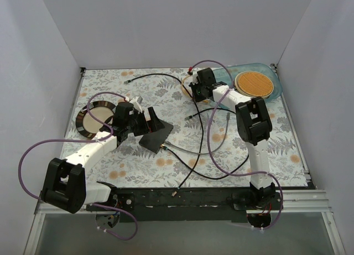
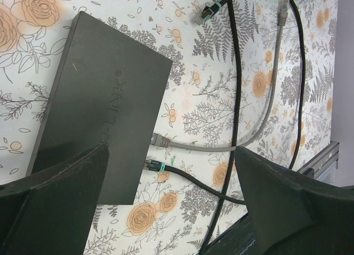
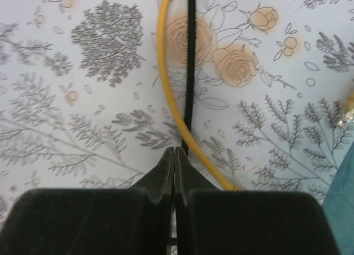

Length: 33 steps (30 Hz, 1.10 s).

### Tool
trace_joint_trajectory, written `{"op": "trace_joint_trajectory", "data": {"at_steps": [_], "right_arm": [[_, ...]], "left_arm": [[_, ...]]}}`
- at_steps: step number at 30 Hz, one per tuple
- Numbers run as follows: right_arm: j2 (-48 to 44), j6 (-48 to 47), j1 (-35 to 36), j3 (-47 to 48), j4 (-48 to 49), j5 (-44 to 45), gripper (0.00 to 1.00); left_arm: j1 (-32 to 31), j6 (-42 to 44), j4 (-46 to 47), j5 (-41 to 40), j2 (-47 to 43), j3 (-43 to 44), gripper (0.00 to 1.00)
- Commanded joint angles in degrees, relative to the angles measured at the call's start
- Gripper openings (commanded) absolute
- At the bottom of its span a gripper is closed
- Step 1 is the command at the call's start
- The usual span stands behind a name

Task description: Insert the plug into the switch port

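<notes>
Left gripper (image 2: 171, 155) wide above switch (image 2: 105, 94) — right gripper (image 3: 175, 150) closed tight, black cable (image 3: 191, 72) at tips

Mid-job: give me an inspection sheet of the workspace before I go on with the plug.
Surface: floral cloth, lying flat.
Job's things: black switch lies flat; a grey cable and a green-banded black cable sit plugged into its long edge; a loose plug lies apart from it on the cloth.
Clutter: dark plate at left; teal tray with an orange mat at far right.
Grippers: left gripper open over the switch; right gripper shut, a black lead meeting its tips, hold not certain.
Cables: yellow cable beside the right gripper; others loose across the cloth.
Surroundings: plain white walls.
</notes>
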Motion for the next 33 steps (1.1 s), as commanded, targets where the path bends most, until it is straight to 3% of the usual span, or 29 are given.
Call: {"op": "trace_joint_trajectory", "data": {"at_steps": [1, 9, 12, 13, 14, 17, 18, 22, 28, 33], "right_arm": [[-10.3, 4.4, 0.0, -4.0, 6.1, -7.5, 0.01], [-22.4, 9.6, 0.2, -15.4, 14.1, -13.5, 0.01], [-20.1, 5.4, 0.1, -11.6, 9.3, -9.8, 0.04], [-19.0, 4.0, 0.1, -10.2, 5.5, -9.2, 0.19], [-17.8, 3.0, 0.1, -8.7, 4.0, -8.2, 0.46], [-14.0, -0.7, 0.1, -6.3, 1.6, -5.3, 0.76], [-12.1, -1.3, 0.1, -5.7, 1.2, -4.3, 0.79], [-6.4, -3.0, -1.0, 0.3, -4.2, -0.6, 0.82], [-0.8, -1.5, -4.0, 6.2, -6.3, -5.2, 0.82], [4.4, -2.1, -4.4, 12.2, -10.7, -3.5, 0.79]], "left_arm": [[0.1, 1.1, -0.1, 2.6, -1.3, 2.5, 0.98], [0.1, 0.3, 2.7, 6.2, -3.6, 1.9, 0.98], [0.1, -0.1, 3.1, 6.9, -3.6, 1.8, 0.98], [0.1, -0.2, 3.2, 7.1, -3.7, 1.7, 0.98], [0.1, -0.4, 3.4, 7.2, -3.7, 1.7, 0.98], [0.1, -0.6, 3.8, 7.7, -3.9, 1.0, 0.98], [0.1, -0.5, 3.7, 7.7, -3.9, 0.9, 0.98], [0.1, 0.0, 3.4, 7.4, -4.6, 0.8, 0.98], [0.0, 0.9, 2.7, 6.7, -4.5, 0.9, 0.98], [0.1, 0.9, 2.8, 6.9, -3.6, 0.8, 0.98]]}}
